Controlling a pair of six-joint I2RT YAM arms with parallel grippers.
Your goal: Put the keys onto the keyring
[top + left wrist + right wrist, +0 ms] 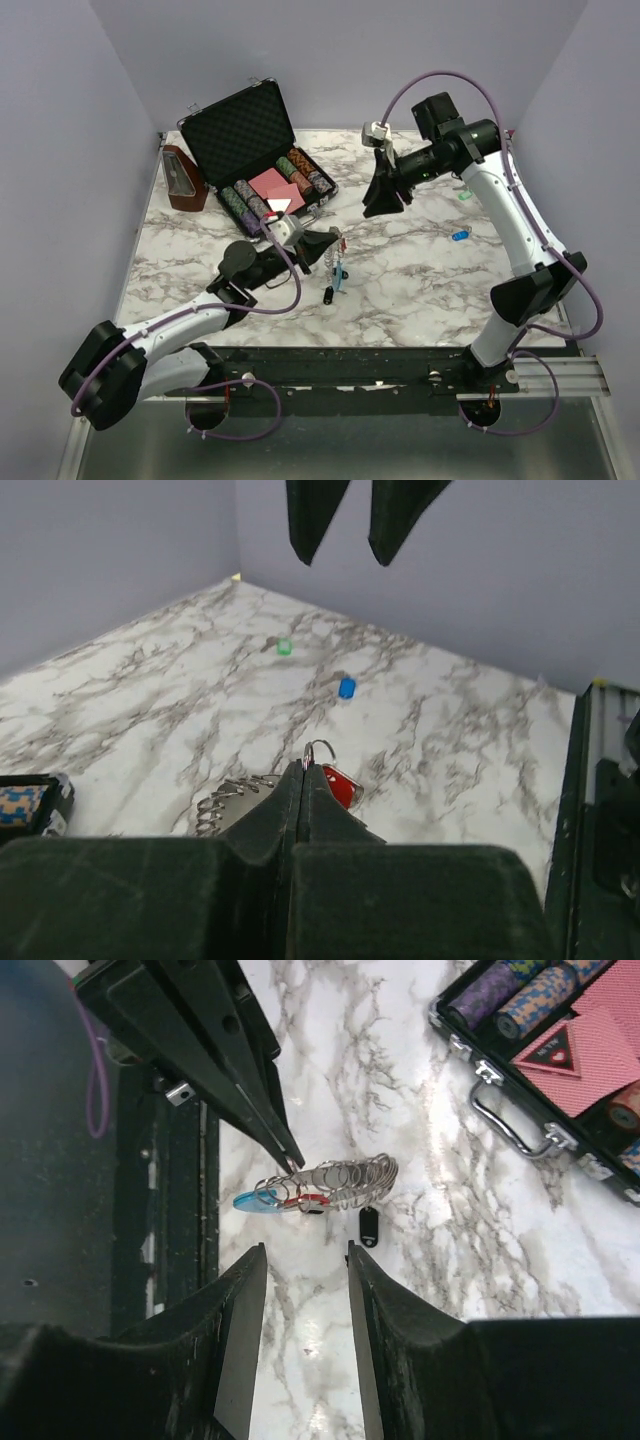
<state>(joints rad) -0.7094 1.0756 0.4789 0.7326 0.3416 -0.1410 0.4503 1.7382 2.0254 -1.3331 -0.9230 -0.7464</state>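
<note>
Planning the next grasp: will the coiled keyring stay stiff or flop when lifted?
Likely floppy: the keyring trails in loose coils from the shut left gripper, so it should sag and sway. Probably light, since a fingertip pinch seems to hold it. The black tag lies apart on the table.

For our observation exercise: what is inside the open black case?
The case holds rows of poker chips and red cards; dark foam lines its lid. Anything beneath them is covered.

The surface [420, 1290] is finished in glossy marble pattern; the keyring [345, 1178] is coiled from bright metal wire (red key [340, 785] of shiny plastic).
</note>
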